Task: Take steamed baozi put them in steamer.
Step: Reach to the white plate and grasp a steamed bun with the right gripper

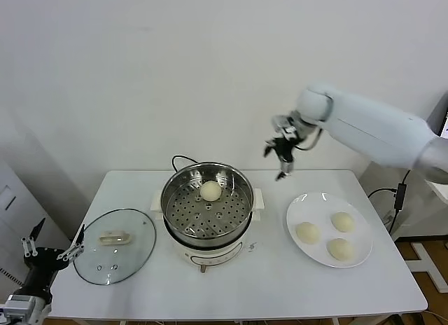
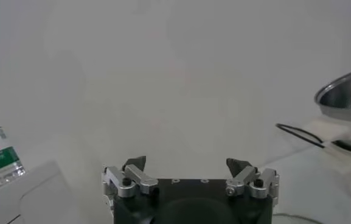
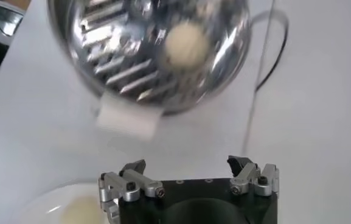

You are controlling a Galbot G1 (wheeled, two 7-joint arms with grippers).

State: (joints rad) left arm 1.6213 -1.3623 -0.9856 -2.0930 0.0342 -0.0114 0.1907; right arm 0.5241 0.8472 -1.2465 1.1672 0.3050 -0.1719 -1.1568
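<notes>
1. My right gripper hangs with jaws spread wide, holding nothing; my left gripper is parked, also spread and bare.
2. I see one round baozi, without a long axis, in the steamer, below and left of the right jaws.
3. Three baozi sit on the plate below them.

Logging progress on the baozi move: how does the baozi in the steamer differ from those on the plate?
The baozi in the steamer lies alone on the perforated tray, ringed by the steamer steel wall; the three baozi on the plate sit grouped on the flat white plate, in the open. All are smooth, round and cream-white. The right end effector hangs open and empty above the table between them.
</notes>
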